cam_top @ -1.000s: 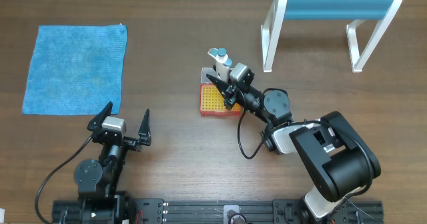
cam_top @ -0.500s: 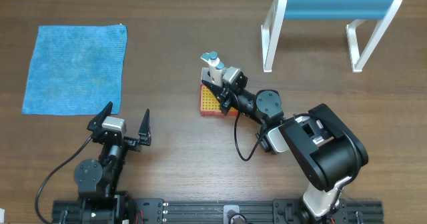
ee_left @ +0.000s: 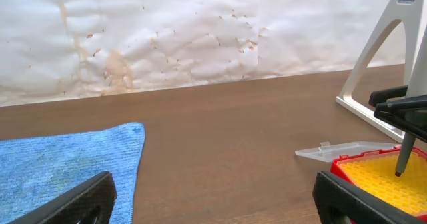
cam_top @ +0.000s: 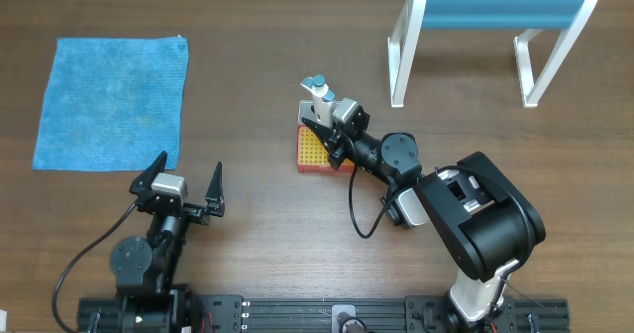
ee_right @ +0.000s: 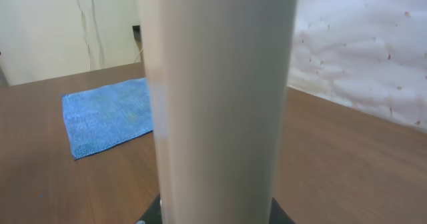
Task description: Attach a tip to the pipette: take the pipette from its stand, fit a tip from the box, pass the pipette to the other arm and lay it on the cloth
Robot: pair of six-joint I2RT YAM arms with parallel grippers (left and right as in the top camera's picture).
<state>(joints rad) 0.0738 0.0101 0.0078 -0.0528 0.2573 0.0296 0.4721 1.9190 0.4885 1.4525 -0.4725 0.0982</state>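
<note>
Now the right arm has shifted slightly toward the left side of the table over the past second, carrying the pipette (cam_top: 321, 95) with it; across the last half second it shows almost no further displacement. The right gripper (cam_top: 331, 133) is clamped around the pipette body, holding it upright above the tip box (cam_top: 313, 155). In the left wrist view, the lower end of the pipette shaft (ee_left: 403, 154) stands at the yellow rack surface of the tip box (ee_left: 377, 184); whether it is seated in a tip cannot be determined. Judgement: lateral alignment is complete and tip fitting is in progress. The left gripper (cam_top: 184, 186) rests near its base with fingers spread wide, holding nothing. The handover and placement on the cloth (cam_top: 111, 103) remain to be done. The stand (cam_top: 495, 36) is vacant.
</note>
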